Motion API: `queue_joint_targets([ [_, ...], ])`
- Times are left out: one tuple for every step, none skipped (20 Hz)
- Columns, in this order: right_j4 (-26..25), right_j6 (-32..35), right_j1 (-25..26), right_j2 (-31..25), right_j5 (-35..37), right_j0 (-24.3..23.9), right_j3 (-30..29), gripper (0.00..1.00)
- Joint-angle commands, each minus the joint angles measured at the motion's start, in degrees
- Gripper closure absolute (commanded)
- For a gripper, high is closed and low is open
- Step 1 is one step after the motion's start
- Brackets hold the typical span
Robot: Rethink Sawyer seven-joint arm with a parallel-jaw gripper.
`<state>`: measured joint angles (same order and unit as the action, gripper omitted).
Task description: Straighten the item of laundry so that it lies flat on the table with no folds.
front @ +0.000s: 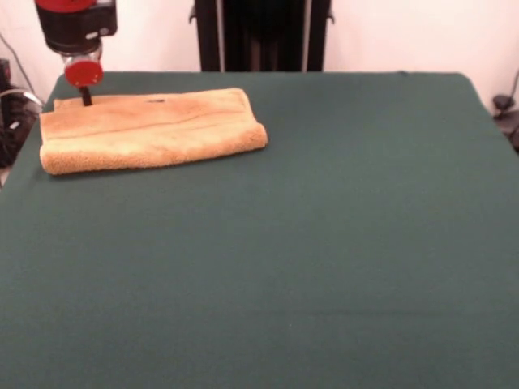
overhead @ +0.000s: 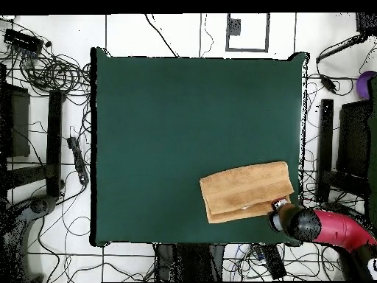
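The orange-tan towel (front: 150,128) lies folded over on itself near the far left of the green table (front: 324,243) in the front view, with a rounded fold along its near edge. In the overhead view the towel (overhead: 245,190) sits near the table's bottom right corner. My gripper (front: 85,97) reaches down to the towel's far left corner and touches or nearly touches it. In the overhead view the gripper (overhead: 280,207) is at the towel's lower right corner, with the red arm (overhead: 335,227) behind it. Whether it holds the cloth does not show.
The table's edge (overhead: 300,147) runs close beside the towel and the gripper. Cables and dark stands (overhead: 55,140) surround the table on the floor. The robot's pedestal (front: 261,34) stands behind the far edge.
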<state>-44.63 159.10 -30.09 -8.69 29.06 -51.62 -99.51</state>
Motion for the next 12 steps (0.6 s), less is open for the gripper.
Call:
queue_joint_targets([
  [-5.8, -18.9, 5.0, -6.4, 0.6, 0.6, -1.6, 0.00],
  [-6.0, -19.0, 6.9, -7.3, -0.2, 0.0, -0.8, 0.00],
  [-6.1, -19.2, 8.6, -7.9, -0.3, -0.4, 0.1, 0.00],
  [-6.6, -18.8, 10.0, -8.0, -1.0, -0.3, 1.0, 0.00],
  [-7.1, -18.3, 11.4, -8.0, -1.7, -0.1, 2.0, 0.00],
  [-7.4, -18.1, 12.4, -8.0, -2.1, 0.1, 2.7, 0.00],
  [-7.7, -17.8, 13.3, -8.1, -2.5, 0.3, 3.4, 0.00],
  [-7.9, -17.4, 13.8, -8.0, -2.7, 0.5, 3.7, 0.00],
  [-8.1, -17.0, 14.2, -8.0, -2.9, 0.7, 4.0, 0.00],
  [-8.2, -16.5, 14.3, -7.8, -2.9, 1.0, 4.1, 0.00],
  [-8.1, -16.2, 14.2, -7.9, -2.9, 1.3, 4.1, 0.00],
  [-7.9, -15.9, 14.1, -8.1, -2.9, 1.4, 3.9, 0.00],
])
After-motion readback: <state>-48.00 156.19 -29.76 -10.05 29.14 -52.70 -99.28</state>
